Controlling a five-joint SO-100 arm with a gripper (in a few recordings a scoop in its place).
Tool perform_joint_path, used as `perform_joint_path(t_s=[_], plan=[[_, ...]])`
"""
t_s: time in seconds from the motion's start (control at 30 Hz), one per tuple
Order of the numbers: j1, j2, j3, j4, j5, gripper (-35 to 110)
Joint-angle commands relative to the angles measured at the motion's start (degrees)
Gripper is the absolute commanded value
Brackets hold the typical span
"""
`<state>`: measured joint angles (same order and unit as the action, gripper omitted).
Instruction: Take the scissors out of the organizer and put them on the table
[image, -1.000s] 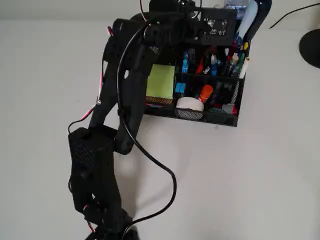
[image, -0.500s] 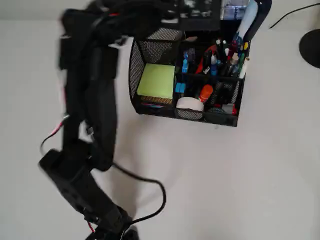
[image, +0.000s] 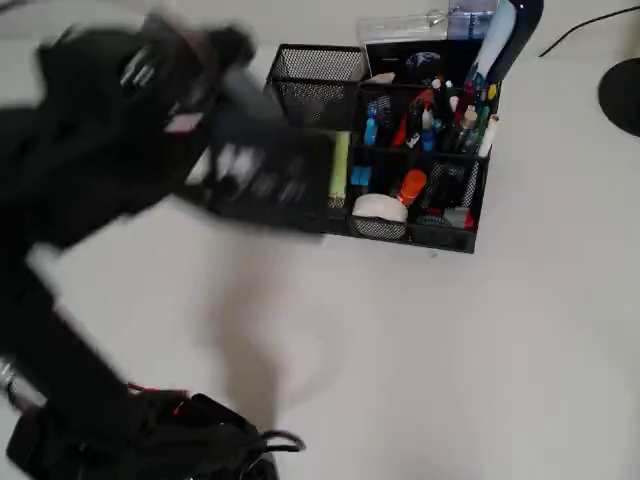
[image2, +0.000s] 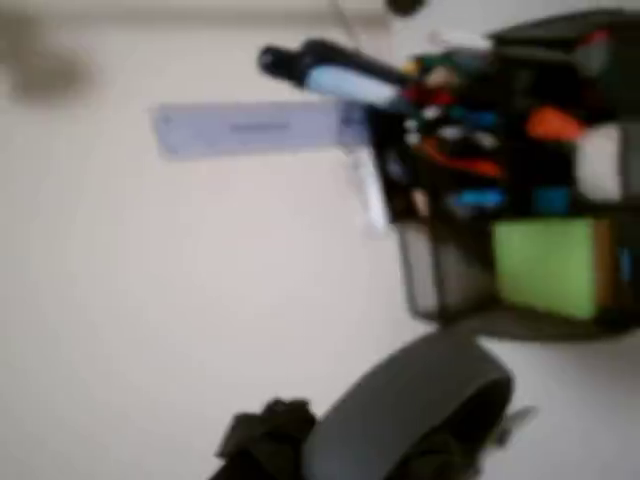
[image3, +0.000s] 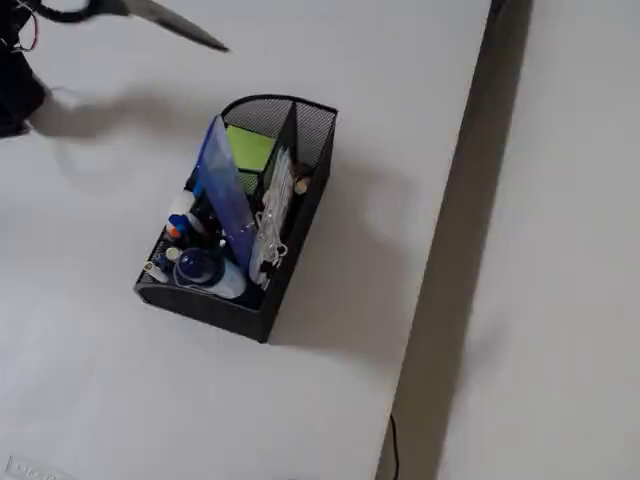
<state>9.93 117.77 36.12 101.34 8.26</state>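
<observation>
The scissors (image3: 165, 21) hang in the air at the top left of the fixed view, silver blades pointing right, well clear of the organizer (image3: 238, 305). One dark grey loop handle (image2: 410, 405) sits low in the wrist view, with my gripper (image2: 330, 440) shut on it. In the overhead view my arm (image: 250, 175) is a black blur left of the black mesh organizer (image: 320, 65), which holds a lime-green note pad (image: 341, 165), coloured pens and a white tape roll (image: 380, 207). The white table (image: 450, 350) lies beneath.
A blue-capped bottle (image: 505, 30) and a clear ruler (image3: 225, 190) stick up from the organizer's back. A black round base (image: 622, 95) and a thin cable (image: 580, 30) lie at the overhead view's right. The table's edge (image3: 445, 270) runs down the fixed view's right.
My arm has swung left, away from over the organizer, uncovering its left mesh compartment. It is now motion-blurred over the table's left part.
</observation>
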Motion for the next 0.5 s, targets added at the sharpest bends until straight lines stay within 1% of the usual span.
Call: perform_joint_path(t_s=[0.0,0.23,0.37,0.47], plan=[[0.1,12.8,14.7,3.0,0.3,0],[7.4,17.6,38.6,2.9,-0.8,0],[10.5,15.3,48.8,1.7,-0.9,0],[12.1,12.0,53.8,-1.3,-0.9,0]])
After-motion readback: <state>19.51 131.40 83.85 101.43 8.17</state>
